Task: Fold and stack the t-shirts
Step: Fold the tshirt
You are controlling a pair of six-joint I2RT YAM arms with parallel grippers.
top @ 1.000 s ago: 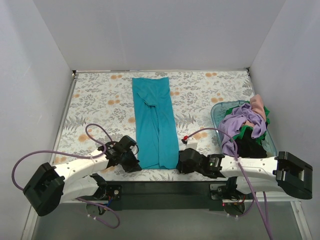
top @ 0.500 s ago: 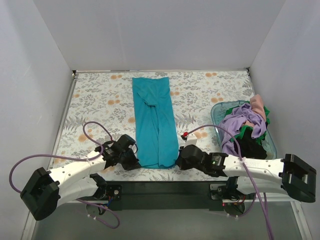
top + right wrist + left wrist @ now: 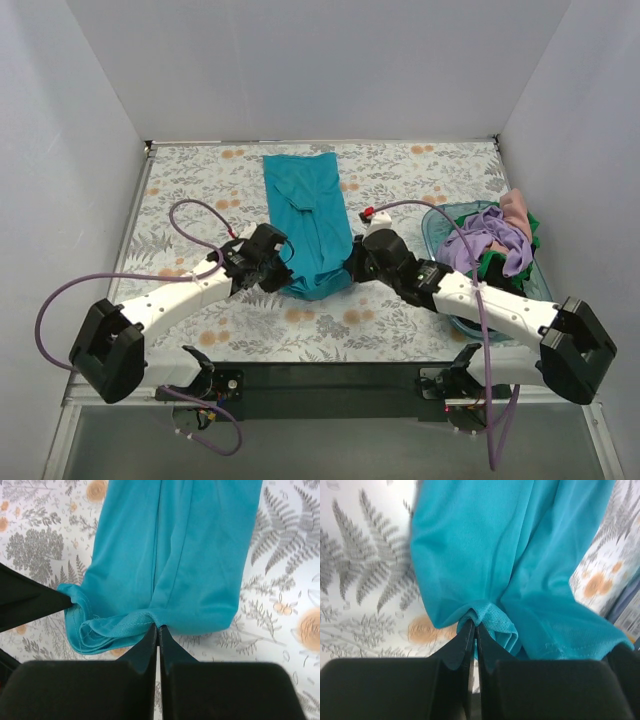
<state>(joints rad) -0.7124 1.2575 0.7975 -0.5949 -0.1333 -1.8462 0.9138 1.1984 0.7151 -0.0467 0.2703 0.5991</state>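
Observation:
A teal t-shirt [image 3: 305,215], folded into a long strip, lies in the middle of the floral table. Its near hem is lifted and carried toward the far end. My left gripper [image 3: 279,276] is shut on the hem's left corner; in the left wrist view the teal t-shirt [image 3: 520,555] bunches at the gripper [image 3: 475,626]. My right gripper [image 3: 352,268] is shut on the hem's right corner; in the right wrist view the gripper [image 3: 158,628] pinches the teal t-shirt [image 3: 190,555]. The left gripper's finger [image 3: 30,602] shows at that view's left edge.
A teal basket [image 3: 436,222] at the right holds a pile of unfolded clothes [image 3: 495,245] in purple, green, pink and black. Grey walls close in the table on three sides. Purple cables loop from both arms.
Both grippers have moved away from the near edge toward the table's middle, carrying the shirt's near hem with them. The strip now looks shorter, its near part doubling over.

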